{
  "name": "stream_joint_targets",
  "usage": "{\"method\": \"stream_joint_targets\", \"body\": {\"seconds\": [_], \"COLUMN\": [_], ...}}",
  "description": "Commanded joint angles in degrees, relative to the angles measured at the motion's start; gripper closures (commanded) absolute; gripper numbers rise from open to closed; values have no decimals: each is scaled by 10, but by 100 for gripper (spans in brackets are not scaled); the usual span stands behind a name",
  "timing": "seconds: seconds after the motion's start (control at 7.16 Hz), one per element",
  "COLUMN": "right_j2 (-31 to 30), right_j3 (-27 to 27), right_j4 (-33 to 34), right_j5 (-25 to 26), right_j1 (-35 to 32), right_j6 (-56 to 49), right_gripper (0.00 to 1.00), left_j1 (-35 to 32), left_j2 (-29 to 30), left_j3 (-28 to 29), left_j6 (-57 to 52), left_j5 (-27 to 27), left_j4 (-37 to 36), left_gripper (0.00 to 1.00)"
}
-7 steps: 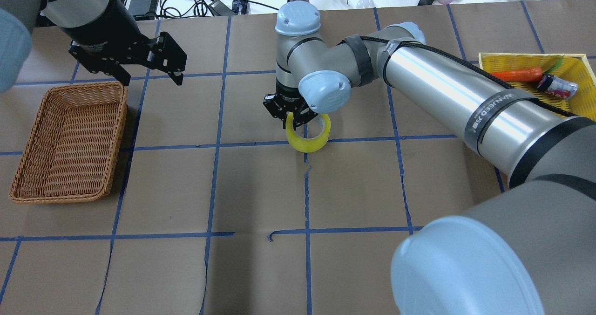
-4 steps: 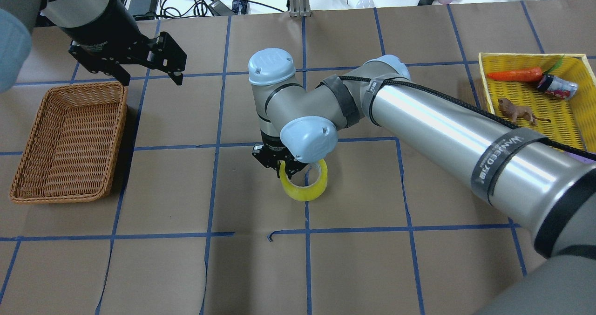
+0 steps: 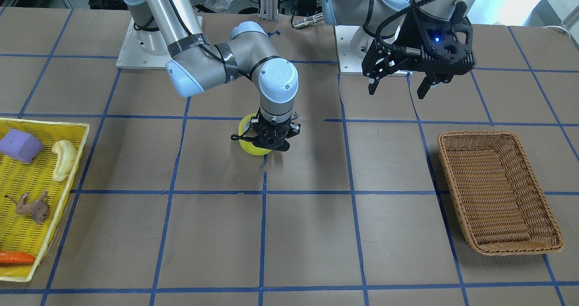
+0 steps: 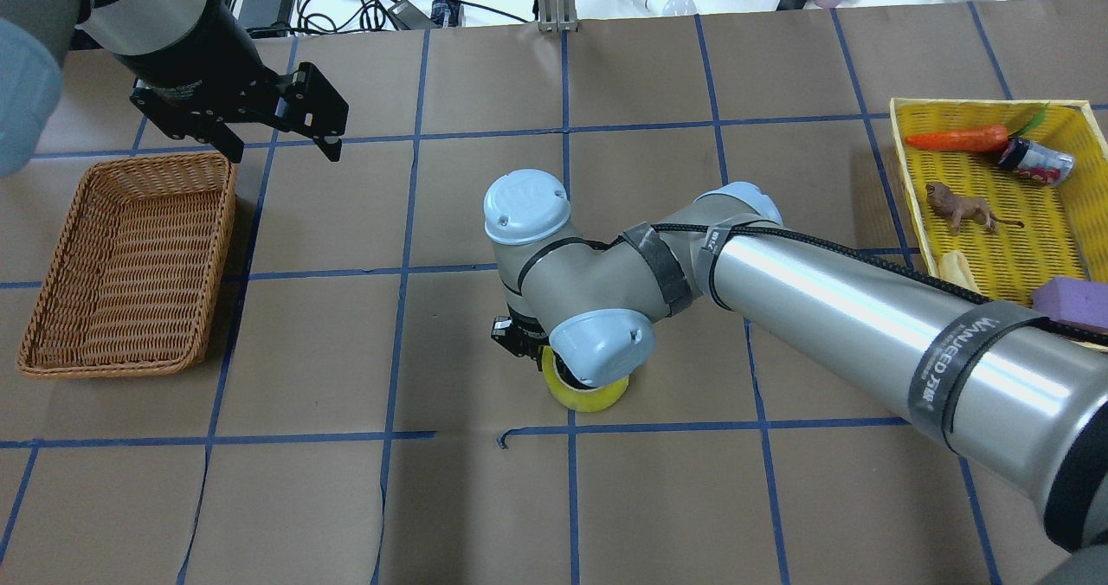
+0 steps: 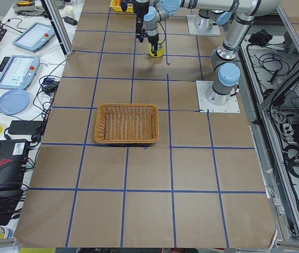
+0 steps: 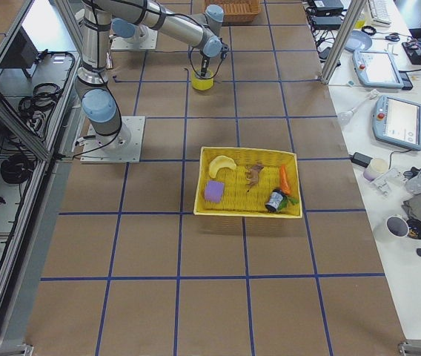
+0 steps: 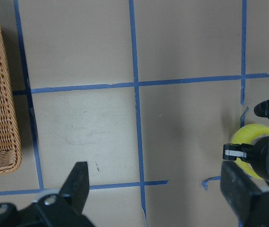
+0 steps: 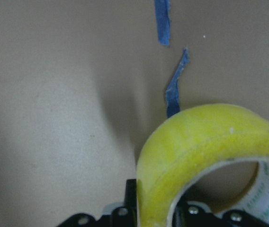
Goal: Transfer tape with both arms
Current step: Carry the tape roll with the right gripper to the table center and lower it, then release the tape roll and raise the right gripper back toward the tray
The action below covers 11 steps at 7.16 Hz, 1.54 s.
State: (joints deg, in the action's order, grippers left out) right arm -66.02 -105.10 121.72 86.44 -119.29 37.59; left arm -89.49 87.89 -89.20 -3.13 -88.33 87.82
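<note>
The yellow-green tape roll [image 4: 590,393] is near the table's middle, by a blue grid crossing. It also shows in the front view [image 3: 248,145] and fills the right wrist view [image 8: 205,142]. My right gripper [image 4: 538,350] is shut on the roll's wall, one finger inside the core and one outside, and mostly hidden under its own wrist. It holds the roll low over the brown paper; I cannot tell if the roll touches it. My left gripper [image 4: 284,151] is open and empty, hanging above the table by the wicker basket's far corner.
A brown wicker basket [image 4: 112,367] sits at the left of the overhead view, empty. A yellow tray [image 4: 987,102] at the right holds a carrot, a can, a toy lion, a banana-like piece and a purple block. Blue tape lines grid the table.
My right arm has carried the tape toward the robot's side, about one grid square down in the overhead view. The left arm has barely moved and stays open.
</note>
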Motion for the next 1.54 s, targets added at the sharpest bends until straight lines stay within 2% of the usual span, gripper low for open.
{"method": "stream_joint_targets", "body": {"seconds": [0.0, 0.14, 0.28, 0.56, 0.7, 0.84, 0.98, 1.12, 1.4], "right_j2": [-3, -28, -58, -140, -171, -176, -177, -190, -206], "right_j3": [-2, 20, 50, 131, 177, 223, 251, 259, 256], "right_j4": [35, 26, -34, -248, -323, -356, -359, -366, -333], "right_j5": [6, 5, 2, 7, 8, 43, 61, 57, 65], "right_j1": [1, 12, 36, 122, 171, 218, 258, 263, 269], "right_j6": [-4, -29, -47, -138, -203, -240, -287, -304, -302], "right_gripper": [0, 0, 0, 0, 0, 0, 0, 0, 0], "left_j1": [-1, -1, -1, 2, -1, -6, -35, -93, -187], "left_j2": [0, 0, 0, -1, -3, 20, 43, 60, 101], "left_j3": [1, 1, 1, 5, 4, -2, -26, -57, -111], "left_j6": [0, -3, -3, -5, -1, 7, 28, 124, 254], "left_j5": [0, 0, 0, -6, 1, 0, -3, -6, -6], "left_j4": [1, 0, 1, 2, 2, 0, -45, -127, -209], "left_gripper": [0, 0, 0, 0, 0, 0, 0, 0, 0]}}
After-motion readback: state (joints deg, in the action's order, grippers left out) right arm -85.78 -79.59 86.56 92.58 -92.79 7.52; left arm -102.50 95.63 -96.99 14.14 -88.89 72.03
